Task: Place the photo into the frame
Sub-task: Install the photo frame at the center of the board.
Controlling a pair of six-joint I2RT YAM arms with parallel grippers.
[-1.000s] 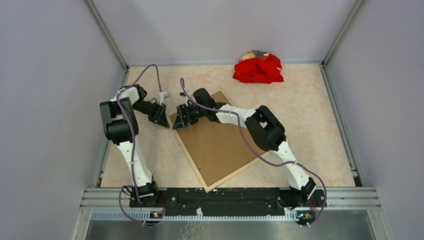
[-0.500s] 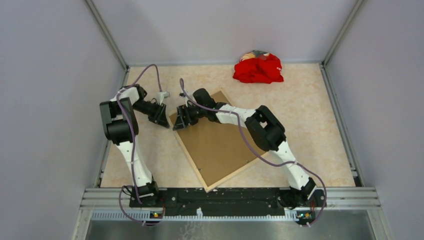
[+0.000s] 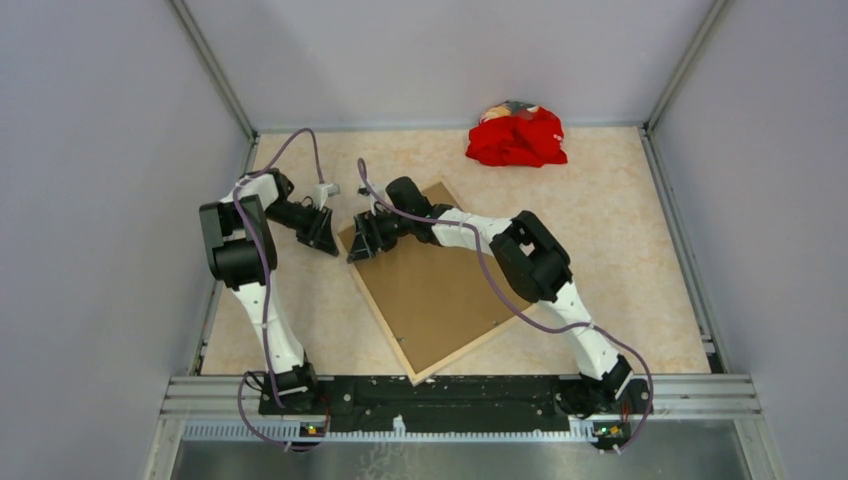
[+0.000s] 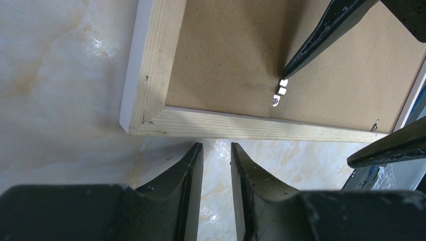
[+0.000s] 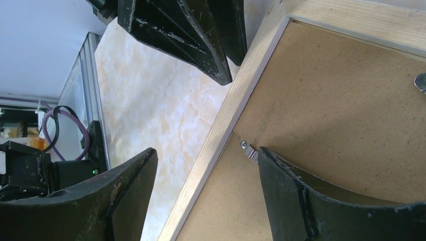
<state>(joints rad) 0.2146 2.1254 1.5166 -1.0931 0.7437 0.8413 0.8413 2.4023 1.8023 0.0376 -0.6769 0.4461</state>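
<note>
The frame (image 3: pixel 378 310) lies face down on the table, its pale wood back up, with a brown backing board (image 3: pixel 440 290) inside it. The photo is hidden. My left gripper (image 4: pixel 217 145) hovers just off the frame's left corner rail (image 4: pixel 226 128), its jaws a narrow gap apart with only table between them. My right gripper (image 5: pixel 206 150) is open wide and straddles the wooden rail (image 5: pixel 221 125). Its inner finger (image 5: pixel 301 201) touches a small metal tab (image 5: pixel 247 149) on the board. In the overhead view the left gripper (image 3: pixel 325 238) and the right gripper (image 3: pixel 358 240) meet at that corner.
A red cloth bundle (image 3: pixel 516 135) sits at the back right of the table. Grey walls enclose the table on three sides. The right arm reaches across the frame's upper half.
</note>
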